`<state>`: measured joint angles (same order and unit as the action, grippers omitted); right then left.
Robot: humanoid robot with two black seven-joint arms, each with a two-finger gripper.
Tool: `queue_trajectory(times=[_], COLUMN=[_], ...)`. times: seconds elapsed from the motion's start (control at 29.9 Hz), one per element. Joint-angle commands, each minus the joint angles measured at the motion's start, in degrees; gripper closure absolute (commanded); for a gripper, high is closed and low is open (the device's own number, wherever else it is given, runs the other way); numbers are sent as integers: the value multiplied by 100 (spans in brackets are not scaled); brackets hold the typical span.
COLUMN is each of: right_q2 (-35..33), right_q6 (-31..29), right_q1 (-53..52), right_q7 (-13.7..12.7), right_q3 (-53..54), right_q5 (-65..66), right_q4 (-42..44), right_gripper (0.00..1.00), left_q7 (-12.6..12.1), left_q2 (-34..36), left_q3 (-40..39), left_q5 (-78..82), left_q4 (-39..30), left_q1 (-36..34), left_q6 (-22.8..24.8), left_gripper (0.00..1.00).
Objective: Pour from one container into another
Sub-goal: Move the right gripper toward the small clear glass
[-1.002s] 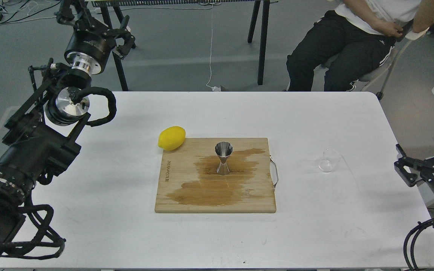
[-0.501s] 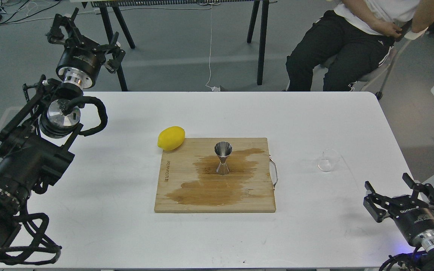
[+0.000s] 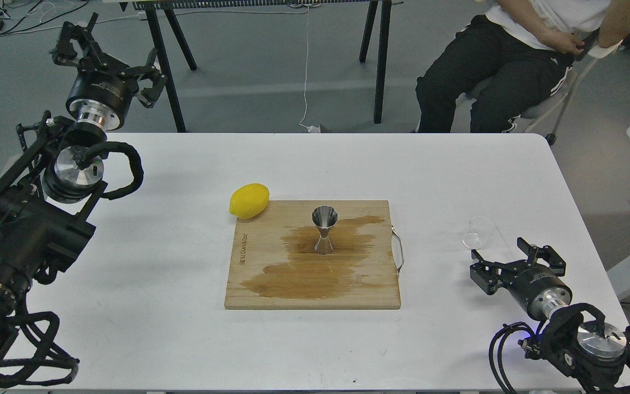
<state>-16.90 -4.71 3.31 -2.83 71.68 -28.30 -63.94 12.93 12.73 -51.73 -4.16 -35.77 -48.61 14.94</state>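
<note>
Clear squat glass cup (image 3: 477, 232) sits on the white table (image 3: 156, 328), just beyond the wide-spread right gripper (image 3: 514, 257); hourglass steel jigger (image 3: 324, 230) stands upright on the wet-stained wooden board (image 3: 271, 290); left gripper (image 3: 108, 52) gapes empty

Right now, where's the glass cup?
Head view: the glass cup stands on the white table, right of the cutting board, just beyond the open right gripper.

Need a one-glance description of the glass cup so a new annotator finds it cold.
Start at the wooden cutting board in the middle of the white table, then go right past its metal handle onto bare tabletop. The glass cup stands there alone, just beyond the open right gripper. It is small, squat and see-through, unlike the shiny steel jigger on the board.
</note>
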Motion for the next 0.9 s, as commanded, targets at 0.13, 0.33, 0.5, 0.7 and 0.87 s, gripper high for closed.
queue_trajectory(times=[0.13,0.33,0.5,0.7,0.87], right_q2=[310,583,653,645,636], right_q6=[-12,-47,-65,-109,-214], right_q1=[-480,-814,-823,-832,-832], right_q7=[2,2,2,-34,-51], right_q3=[-145,-154,-101,-31,-31], right_q5=[149,272,272,272,263], right_q4=[619,1068,1077,1077,1086], right_gripper=[1,3,10,23,41], left_q7=[69,113,113,113,113], left_q2=[-16,-43,-42,-51,-34], left_q3=[14,14,5,5,5], left_q5=[12,12,21,12,12], left_q4=[0,0,0,0,0], left_q1=[9,0,-26,-26,-35], left_q6=[1,1,-34,-87,-79], left_gripper=[0,0,0,0,0])
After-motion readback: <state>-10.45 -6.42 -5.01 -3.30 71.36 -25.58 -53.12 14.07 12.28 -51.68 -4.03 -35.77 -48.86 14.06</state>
